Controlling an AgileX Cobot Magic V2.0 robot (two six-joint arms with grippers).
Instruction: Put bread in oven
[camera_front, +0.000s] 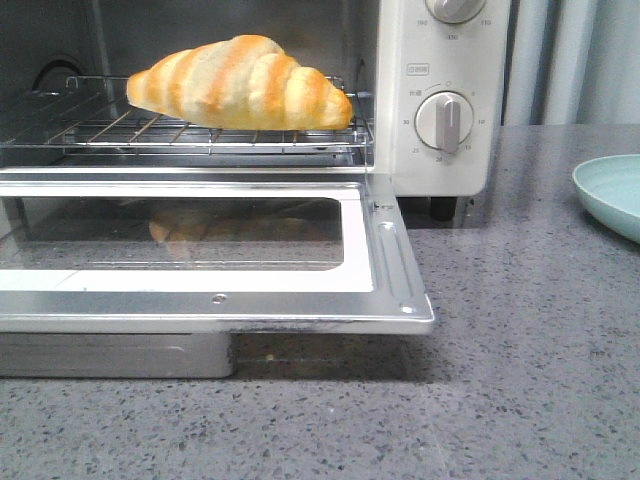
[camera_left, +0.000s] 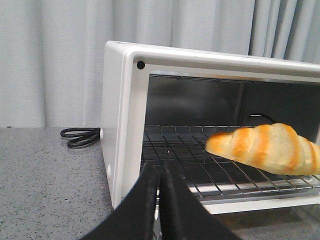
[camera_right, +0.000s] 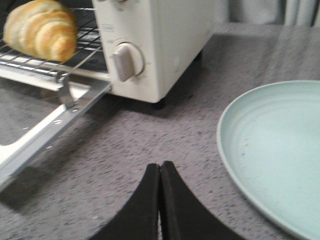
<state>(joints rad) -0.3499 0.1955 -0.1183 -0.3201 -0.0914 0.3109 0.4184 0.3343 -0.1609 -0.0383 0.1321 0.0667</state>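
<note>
On the wire rack (camera_front: 200, 130) of the cream-white oven (camera_front: 440, 60), door (camera_front: 200, 250) dropped flat, the bread (camera_front: 240, 85) lies with its glossy stripes showing. At 3 o'clock of it sits a timer dial (camera_front: 444, 120), ringed with numerals including 30 and 10. A pale green plate (camera_right: 275, 150) rests empty nearby. Left gripper (camera_left: 159, 200) and right gripper (camera_right: 159, 200) both hold nothing, fingertips pressed together.
</note>
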